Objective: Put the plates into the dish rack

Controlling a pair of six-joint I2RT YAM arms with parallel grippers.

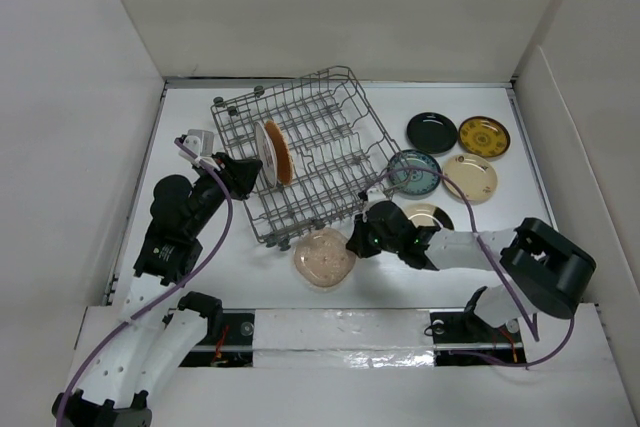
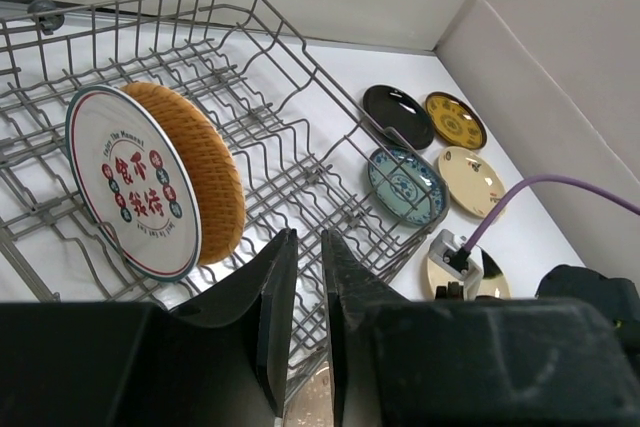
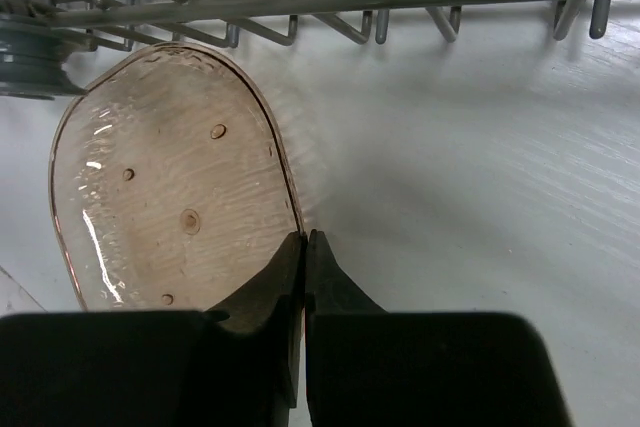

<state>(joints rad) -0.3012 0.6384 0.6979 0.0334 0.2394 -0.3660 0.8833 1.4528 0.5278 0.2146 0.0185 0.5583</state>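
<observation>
Right wrist view: right gripper (image 3: 307, 238) closed at the pinkish plate (image 3: 170, 197) rim, hold unclear; left gripper (image 2: 308, 240) barely parted, empty.

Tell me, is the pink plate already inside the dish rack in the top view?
No, the pink plate lies flat on the table, just outside the near edge of the dish rack.
</observation>
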